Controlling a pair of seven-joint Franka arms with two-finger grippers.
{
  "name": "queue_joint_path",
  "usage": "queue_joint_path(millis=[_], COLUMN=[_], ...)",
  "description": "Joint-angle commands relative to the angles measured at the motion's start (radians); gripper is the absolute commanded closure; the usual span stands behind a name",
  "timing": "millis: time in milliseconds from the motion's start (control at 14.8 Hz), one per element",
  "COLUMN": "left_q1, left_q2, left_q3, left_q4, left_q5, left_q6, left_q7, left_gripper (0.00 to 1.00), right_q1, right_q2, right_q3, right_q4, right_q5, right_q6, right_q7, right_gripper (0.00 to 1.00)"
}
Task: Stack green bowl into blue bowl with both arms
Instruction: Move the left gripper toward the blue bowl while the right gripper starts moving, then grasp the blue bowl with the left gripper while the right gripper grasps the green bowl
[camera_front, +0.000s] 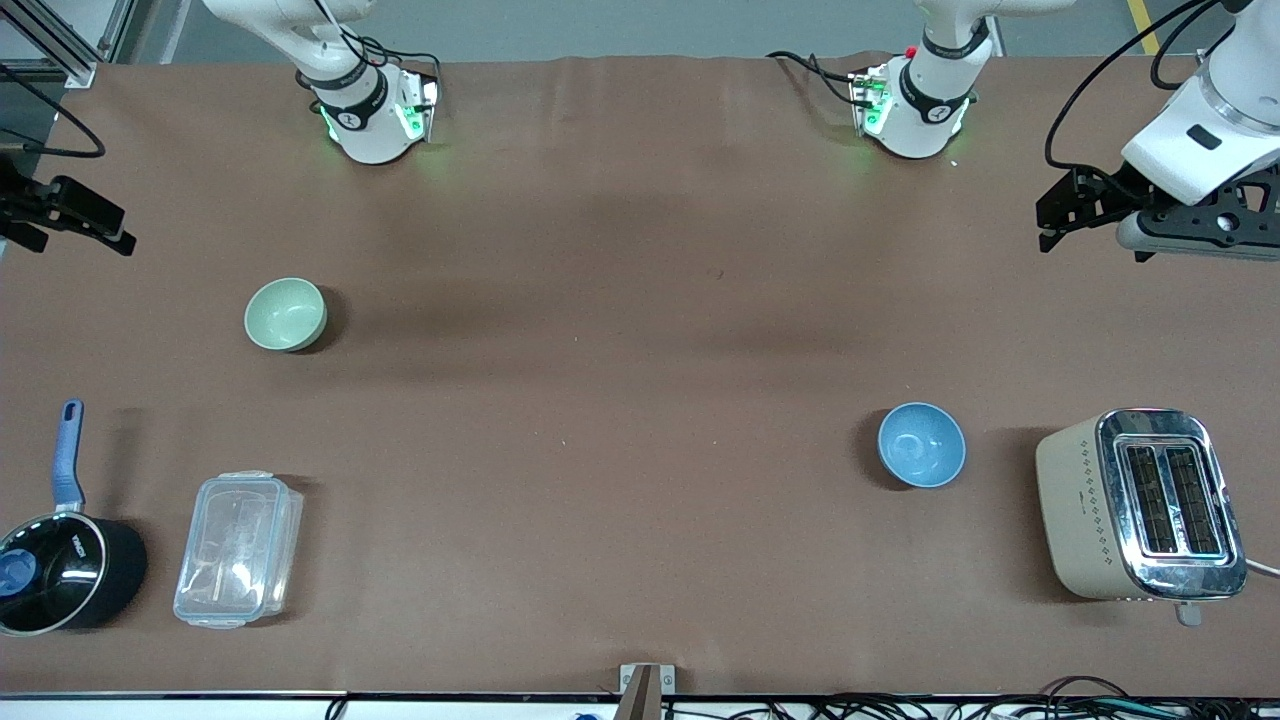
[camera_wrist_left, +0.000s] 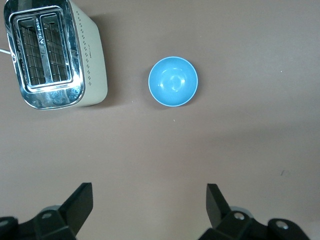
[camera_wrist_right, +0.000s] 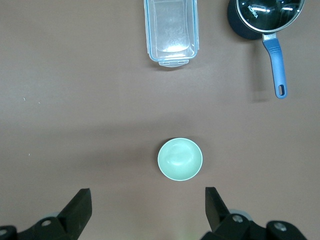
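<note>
The pale green bowl (camera_front: 286, 314) stands upright and empty on the brown table toward the right arm's end; it also shows in the right wrist view (camera_wrist_right: 180, 159). The blue bowl (camera_front: 922, 444) stands upright and empty toward the left arm's end, nearer the front camera, and shows in the left wrist view (camera_wrist_left: 173, 81). My right gripper (camera_front: 116, 230) hangs open and empty high over the table's edge at its own end; in its wrist view (camera_wrist_right: 147, 196) the green bowl lies just ahead of the fingers. My left gripper (camera_front: 1047, 224) hangs open and empty over its own end (camera_wrist_left: 149, 192), apart from the blue bowl.
A beige toaster (camera_front: 1140, 505) stands beside the blue bowl at the left arm's end. A clear lidded plastic container (camera_front: 238, 548) and a black saucepan with a blue handle (camera_front: 50, 570) stand nearer the front camera than the green bowl.
</note>
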Motion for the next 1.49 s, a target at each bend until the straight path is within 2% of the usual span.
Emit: queue_joint_path(millis=[0, 271, 407, 610, 881, 1153, 1288, 1356, 1424], left_q1=[0.002, 0.001, 0.005, 0.048, 0.056, 0.062, 0.064, 0.064, 0.065], left_q2=[0.018, 0.102, 0.186, 0.336, 0.488, 0.614, 0.665, 0.686, 0.703], left_q3=[0.001, 0.001, 0.003, 0.014, 0.014, 0.014, 0.012, 0.011, 0.011], left_q4=[0.033, 0.08, 0.078, 0.047, -0.012, -0.017, -0.019, -0.019, -0.019], left_q5=[-0.012, 0.002, 0.005, 0.005, 0.003, 0.002, 0.002, 0.002, 0.002], left_q6=[-0.025, -0.025, 0.01, 0.176, 0.412, 0.512, 0.563, 0.579, 0.598], left_q7=[0.001, 0.01, -0.002, -0.004, -0.007, -0.056, -0.056, -0.056, -0.056], left_gripper=[0.0, 0.0, 0.0, 0.0, 0.0, 0.0, 0.0, 0.02, 0.08], right_q1=[-0.009, -0.009, -0.009, -0.02, -0.063, -0.141, -0.162, -0.176, -0.204], right_q2=[-0.006, -0.004, -0.004, -0.001, -0.006, -0.006, 0.006, 0.049, 0.097], right_q3=[0.006, 0.006, 0.006, 0.006, 0.006, 0.006, 0.006, 0.006, 0.006], right_q4=[0.002, 0.001, 0.001, -0.031, -0.239, -0.494, -0.548, -0.568, -0.583], right_q5=[0.009, 0.014, 0.014, 0.016, 0.016, 0.017, 0.017, 0.019, 0.019], right_q6=[-0.002, -0.004, -0.005, -0.007, 0.109, 0.327, 0.371, 0.404, 0.444], right_q7=[0.011, 0.01, 0.009, -0.001, -0.012, -0.087, -0.092, -0.099, -0.116], right_gripper=[0.0, 0.0, 0.0, 0.0, 0.0, 0.0, 0.0, 0.0, 0.0])
